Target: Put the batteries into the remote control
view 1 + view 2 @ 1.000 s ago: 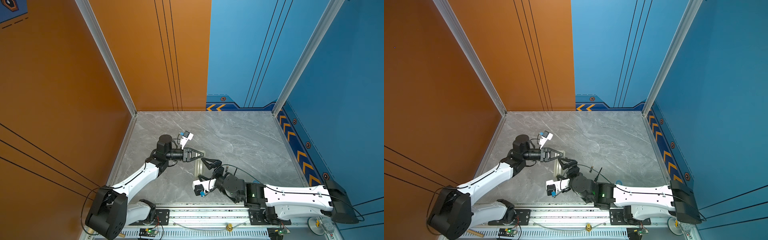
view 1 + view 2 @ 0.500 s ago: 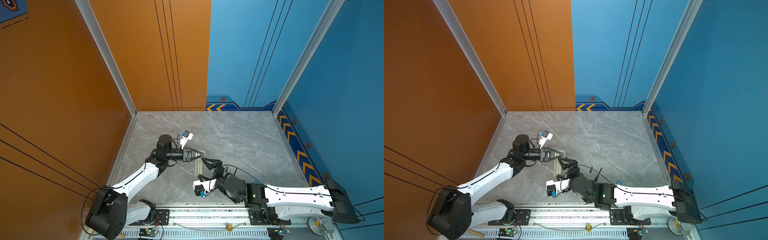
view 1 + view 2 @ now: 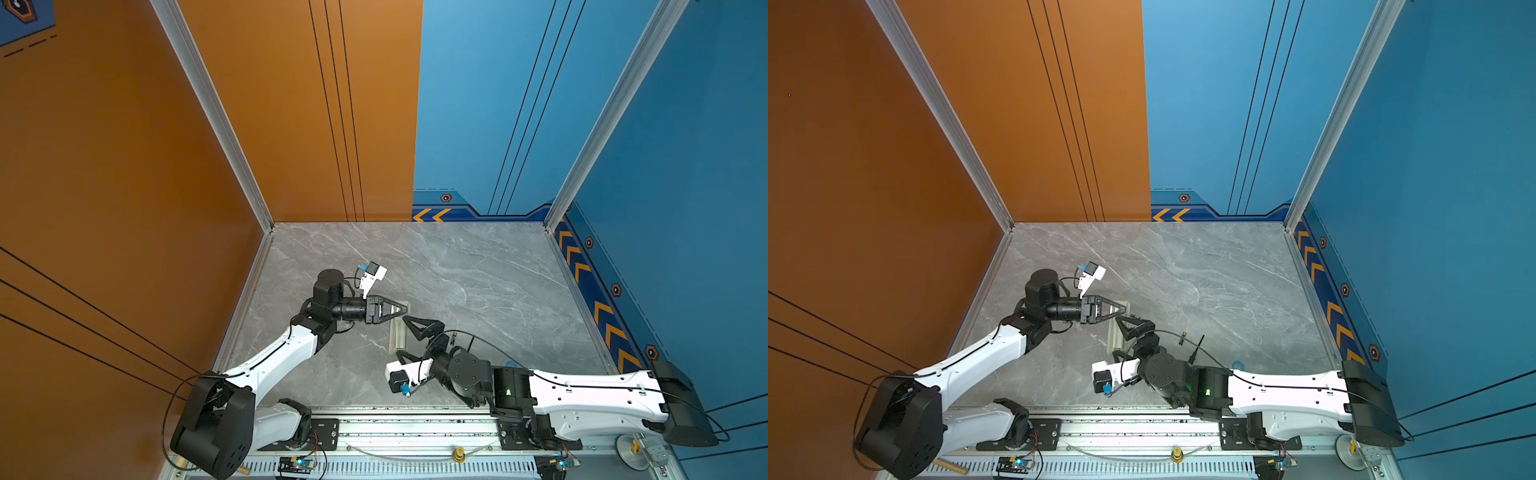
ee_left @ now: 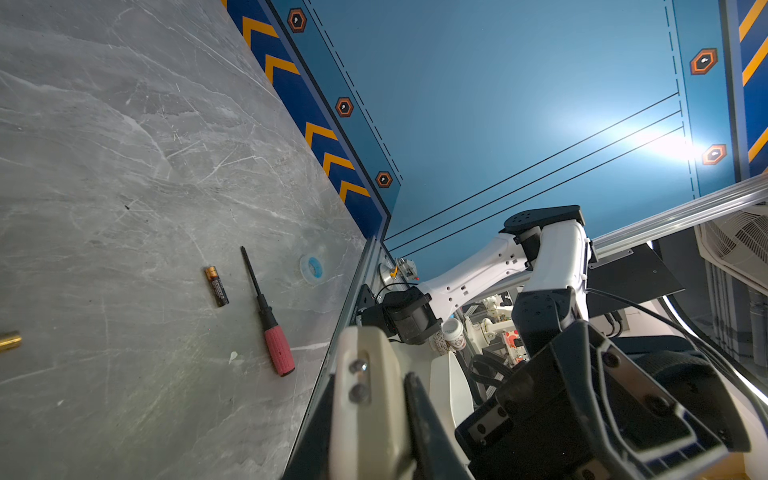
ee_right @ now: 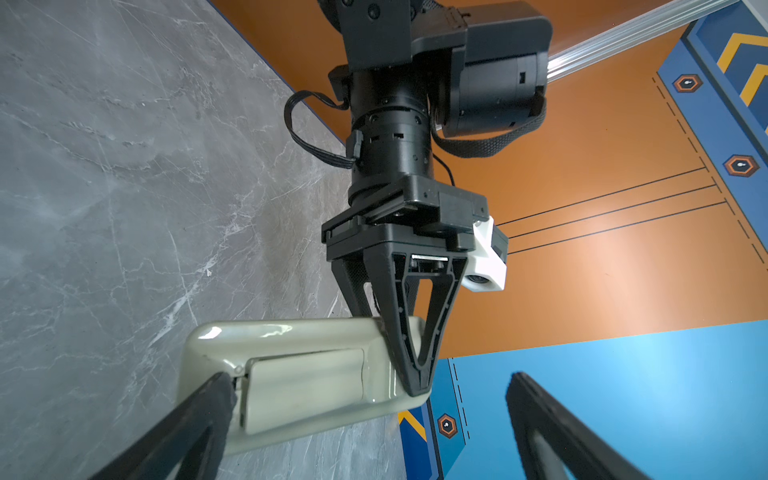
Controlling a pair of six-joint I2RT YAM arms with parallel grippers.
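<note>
The remote control [image 5: 291,374] is held in the air on its side, its greyish-beige back and closed battery cover [image 5: 305,386] showing in the right wrist view. My left gripper [image 3: 405,308] is shut on one end of it [image 4: 365,407]. My right gripper [image 5: 372,388] is open beside the back, and one of its fingertips [image 5: 220,390] touches the cover's edge. In both top views the remote [image 3: 398,338] [image 3: 1113,343] shows between the two grippers. One battery [image 4: 216,286] lies on the table to the right, and the gold end of another [image 4: 9,340] shows at the frame edge.
A pink-handled screwdriver [image 4: 268,320] lies beside the battery, with a small blue tape roll [image 4: 311,268] beyond it near the table's front rail. The grey marble table [image 3: 457,270] is walled in orange on the left and blue at the back and right.
</note>
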